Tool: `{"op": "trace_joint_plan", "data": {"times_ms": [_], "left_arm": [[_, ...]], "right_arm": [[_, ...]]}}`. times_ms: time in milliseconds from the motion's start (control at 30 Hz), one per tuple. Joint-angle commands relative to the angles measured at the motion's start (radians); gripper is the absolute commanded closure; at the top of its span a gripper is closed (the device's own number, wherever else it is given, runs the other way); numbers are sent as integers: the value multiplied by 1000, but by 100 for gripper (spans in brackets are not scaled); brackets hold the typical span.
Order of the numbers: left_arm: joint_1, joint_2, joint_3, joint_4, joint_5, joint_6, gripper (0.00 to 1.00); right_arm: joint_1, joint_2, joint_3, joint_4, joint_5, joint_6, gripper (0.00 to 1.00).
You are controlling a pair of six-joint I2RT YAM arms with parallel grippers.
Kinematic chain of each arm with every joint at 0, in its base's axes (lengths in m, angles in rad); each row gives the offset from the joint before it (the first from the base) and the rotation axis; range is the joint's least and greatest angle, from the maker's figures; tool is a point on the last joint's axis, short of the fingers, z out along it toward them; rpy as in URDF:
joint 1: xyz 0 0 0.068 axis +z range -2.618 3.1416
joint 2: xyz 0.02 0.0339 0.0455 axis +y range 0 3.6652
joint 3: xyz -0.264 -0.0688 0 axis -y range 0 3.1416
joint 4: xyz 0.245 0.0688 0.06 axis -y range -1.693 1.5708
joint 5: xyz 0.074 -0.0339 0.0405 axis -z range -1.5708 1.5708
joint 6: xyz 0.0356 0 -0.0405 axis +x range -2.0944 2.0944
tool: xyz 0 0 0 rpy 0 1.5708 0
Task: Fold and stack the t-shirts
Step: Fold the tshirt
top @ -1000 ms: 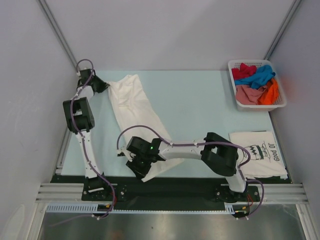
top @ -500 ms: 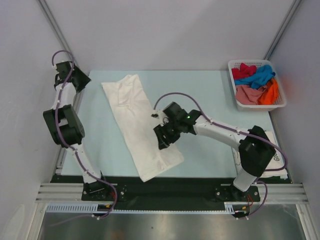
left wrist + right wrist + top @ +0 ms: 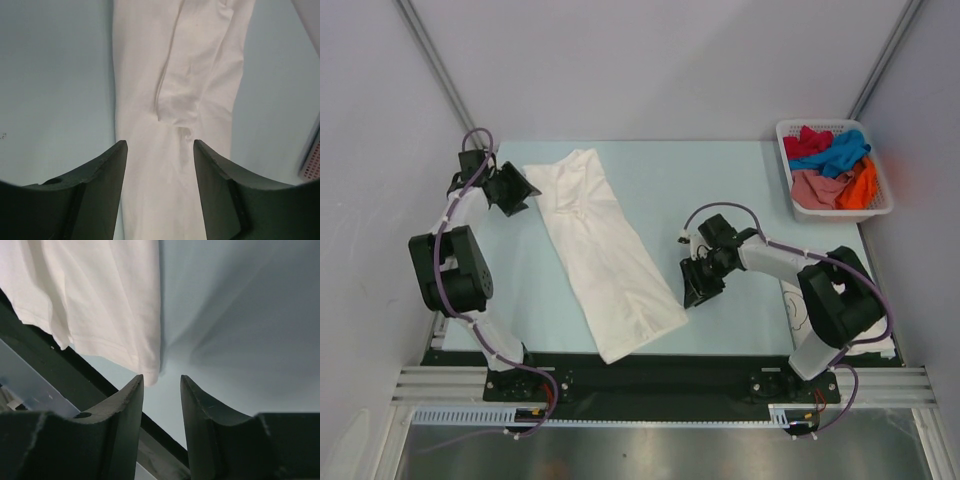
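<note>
Over the desk (image 3: 720, 190), in the top view, the plain white t-shirt (image 3: 605, 255) lies folded into a long narrow strip. It runs diagonally from the far left toward the near edge at the centre. The left gripper (image 3: 510, 190) sits just beside the strip's far end, its jaws apart and holding nothing. The right gripper (image 3: 698, 285) is low over the bare desk just beside the strip's near right edge, apart from the cloth. At the far right corner stands a white lattice basket (image 3: 783, 135) with a red shirt (image 3: 805, 140), a blue shirt (image 3: 840, 152), a pink shirt (image 3: 815, 188) and an orange shirt (image 3: 863, 185) heaped in it. The white t-shirt with black print (image 3: 793, 305) lies flat at the near right, mostly hidden under the right arm.

From the left wrist, the left gripper (image 3: 160, 150) has its jaws spread wide, with the white t-shirt (image 3: 170, 100) lying below and stretching away between them. A crease and a small bunched fold mark the cloth's middle. Neither finger visibly pinches the cloth.

From the right wrist, the right gripper (image 3: 161, 385) has its jaws apart with only bare desk in the gap. The hemmed corner of the white t-shirt (image 3: 90, 300) ends just beyond the tip of the left finger (image 3: 125, 425), and I cannot tell whether it touches. A dark rail (image 3: 60, 365) along the desk's edge runs under that corner.
</note>
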Motion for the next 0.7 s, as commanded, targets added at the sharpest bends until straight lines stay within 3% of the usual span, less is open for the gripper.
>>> {"op": "trace_joint_plan", "data": {"times_ms": [0,433,533,567,667], "left_arm": [[6,28,64,-15,102,17,39],[6,126,179,-31,84,29,35],[8,184,250,-25,74,53,35],[8,201,265,-4,68,59,36],[17,287,331,27,68,58,37]], "right_arm": [[-9,10,-31,56,-84,1,60],[-13,84,-82,165,-175,64,63],[-13,90,-103,168,-173,76,75],[-16,88,-112,169,-178,81,86],[-13,47,-186,189,-173,113,96]]}}
